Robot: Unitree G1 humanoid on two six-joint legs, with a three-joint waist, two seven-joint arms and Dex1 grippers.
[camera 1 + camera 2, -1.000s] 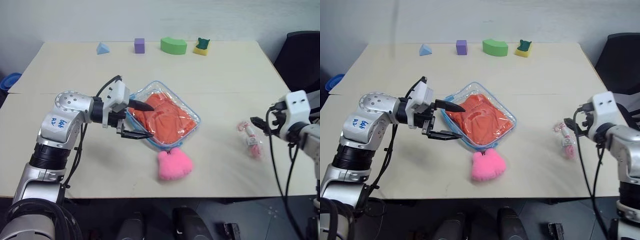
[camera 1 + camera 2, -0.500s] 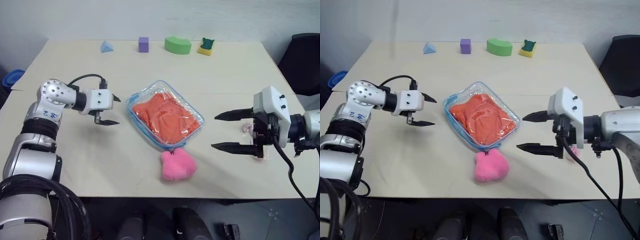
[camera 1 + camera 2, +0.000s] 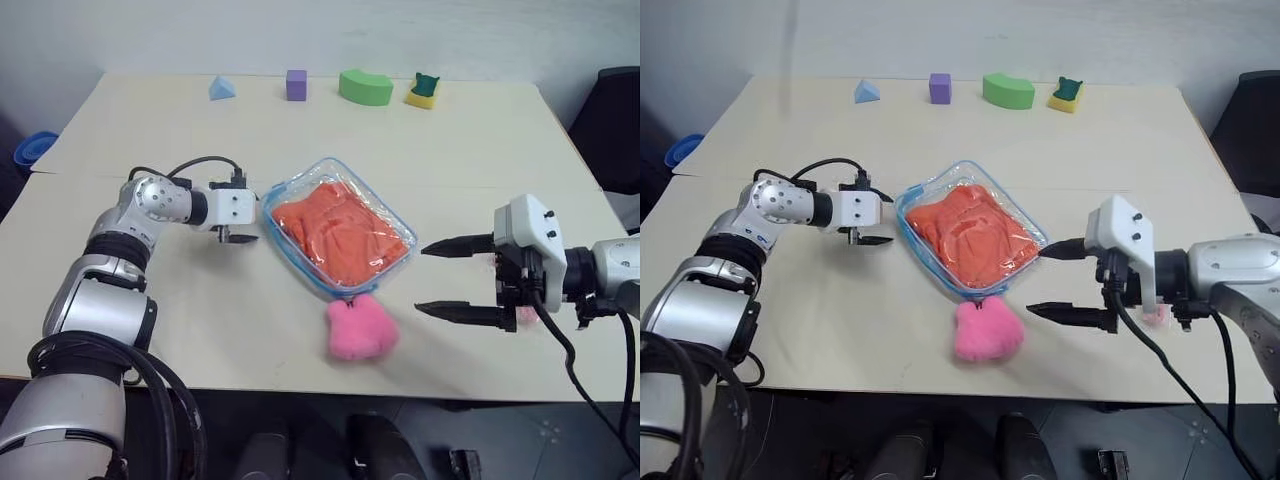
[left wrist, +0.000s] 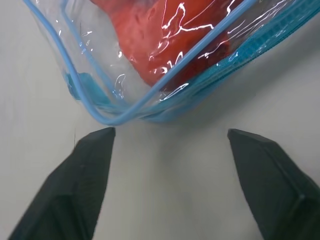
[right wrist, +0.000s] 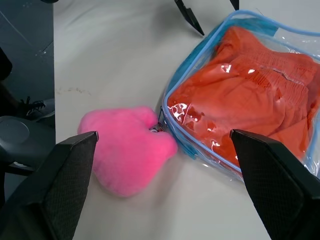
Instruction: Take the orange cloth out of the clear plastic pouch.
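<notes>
Left eye view: orange cloth point(image 3: 340, 232) inside clear plastic pouch point(image 3: 385, 212). Left gripper point(image 3: 238, 226) parted, just beside pouch corner. Right gripper point(image 3: 434, 279) spread wide, empty, near pouch's opposite side.

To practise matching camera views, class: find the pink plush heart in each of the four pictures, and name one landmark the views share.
Left eye view: pink plush heart, low centre, just below the clear plastic pouch.
Right eye view: low centre, again below the pouch.
Left wrist view: not in it.
Right wrist view: left of centre, against the pouch's corner.
Shared landmark: the pouch's light blue edge trim.
</notes>
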